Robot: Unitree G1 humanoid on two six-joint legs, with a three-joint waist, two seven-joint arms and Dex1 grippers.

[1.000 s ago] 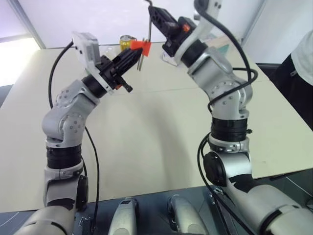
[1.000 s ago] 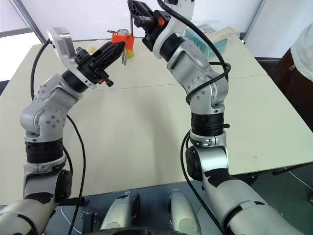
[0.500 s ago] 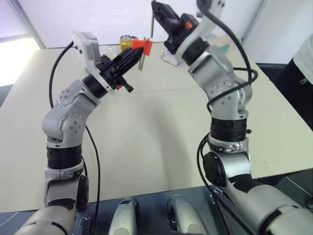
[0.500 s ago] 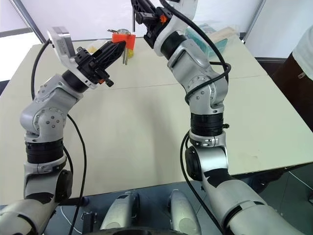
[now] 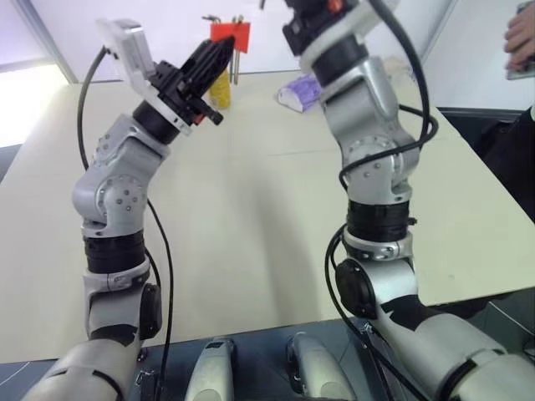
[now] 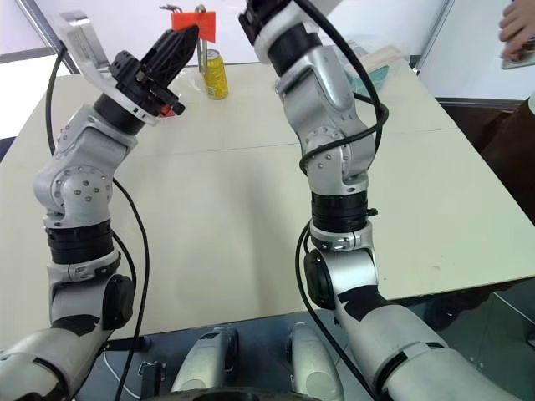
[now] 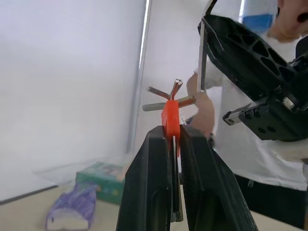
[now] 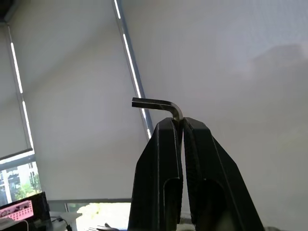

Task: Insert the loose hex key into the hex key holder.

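Observation:
My left gripper (image 5: 222,46) is raised above the far part of the table and shut on the hex key holder (image 5: 231,32), a small orange-red block. The holder's thin metal keys (image 6: 201,52) hang below it and fan out past the fingers in the left wrist view (image 7: 170,115). My right gripper (image 8: 182,124) is higher and just to the right, shut on the loose hex key (image 8: 159,103) at its bend, with the short end sticking sideways. In the left wrist view the loose hex key's long shaft (image 7: 202,62) hangs beside the holder, apart from it.
A yellow can (image 6: 216,73) stands at the far side of the beige table (image 5: 251,209). A purple packet (image 5: 299,90) and a teal box (image 6: 378,63) lie near it. A person's hand (image 5: 520,38) holding something is at the far right.
Both arms have lifted. The left gripper carried the holder upward. The right gripper rose with the loose hex key, and its tip now passes the top edge of the eye views.

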